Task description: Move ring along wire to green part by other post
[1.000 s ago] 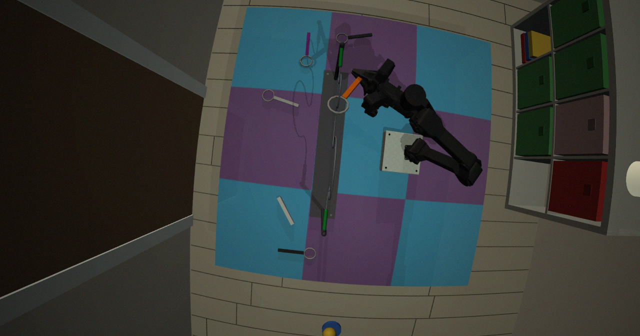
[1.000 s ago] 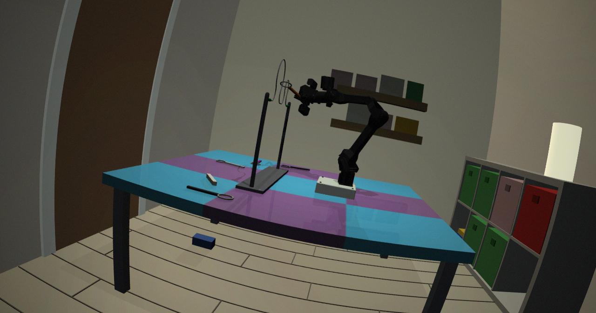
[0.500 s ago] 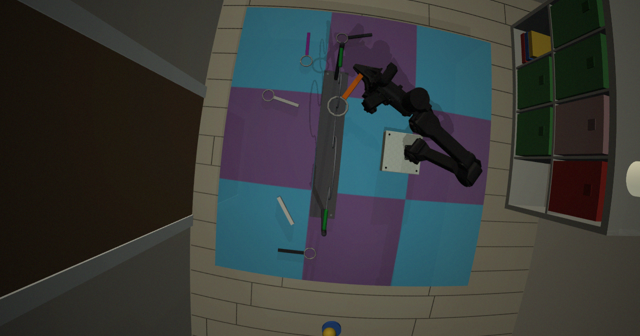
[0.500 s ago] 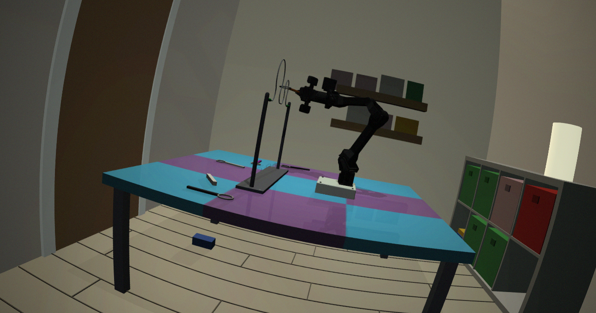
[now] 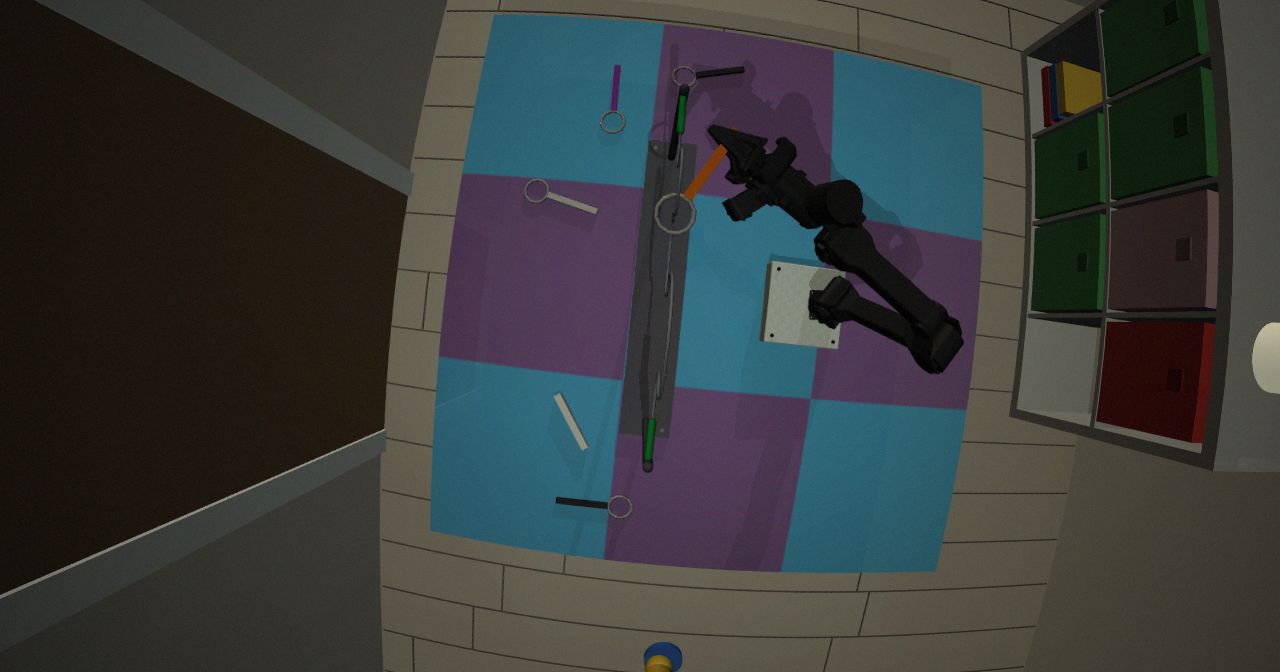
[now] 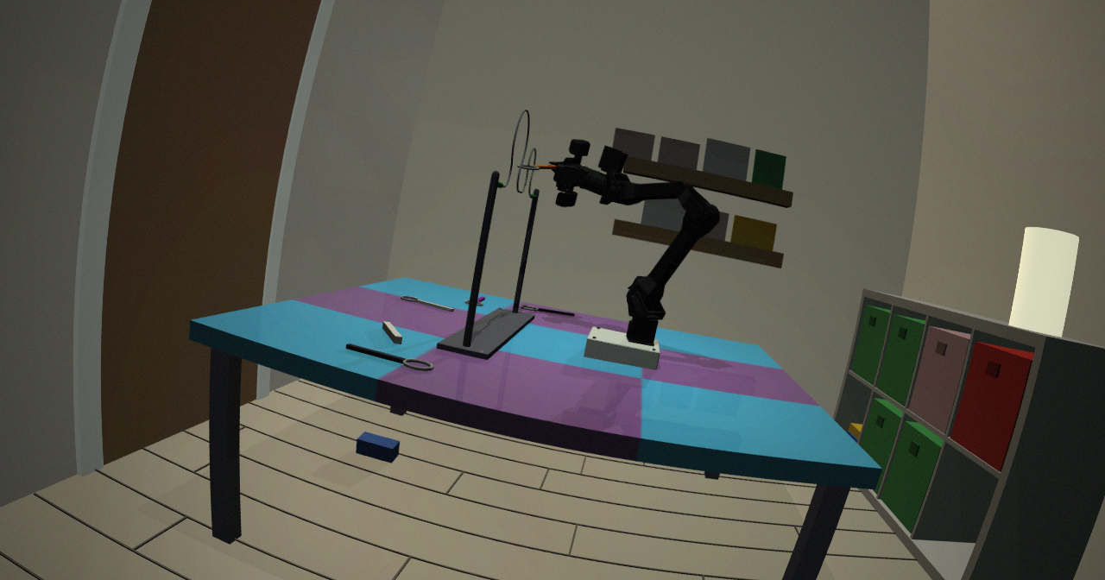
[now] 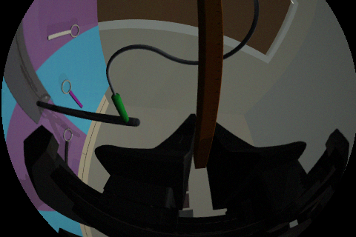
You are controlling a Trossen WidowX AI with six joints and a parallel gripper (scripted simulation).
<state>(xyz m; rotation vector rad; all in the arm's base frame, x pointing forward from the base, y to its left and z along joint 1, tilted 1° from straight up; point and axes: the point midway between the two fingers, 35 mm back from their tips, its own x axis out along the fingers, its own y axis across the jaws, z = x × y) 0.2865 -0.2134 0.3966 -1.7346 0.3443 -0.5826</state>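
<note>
My gripper (image 5: pixel 724 144) (image 6: pixel 555 166) (image 7: pixel 197 118) is shut on the orange handle (image 5: pixel 705 172) (image 6: pixel 545 166) (image 7: pixel 210 44). The ring (image 5: pixel 656 213) lies nearly flat, and the grey wire (image 6: pixel 513 143) (image 7: pixel 141 47) appears to pass through it, between the wire's middle and the upper post in the top view. The ring's gap to the wire is too small to judge. One green part (image 5: pixel 682 114) (image 7: pixel 120 107) is beside the upper post (image 6: pixel 526 252) (image 7: pixel 85 114); the other green part (image 5: pixel 649 440) is beside the lower post (image 6: pixel 482 260). The ring's far side is out of the wrist view.
The posts stand on a dark base plate (image 5: pixel 637 328) (image 6: pixel 464 344). Around it lie a black-handled ring (image 5: pixel 581 502), a white-handled ring (image 5: pixel 570 201), a purple-handled ring (image 5: pixel 615 86), another black-handled ring (image 5: pixel 720 72) and a white bar (image 5: pixel 571 421).
</note>
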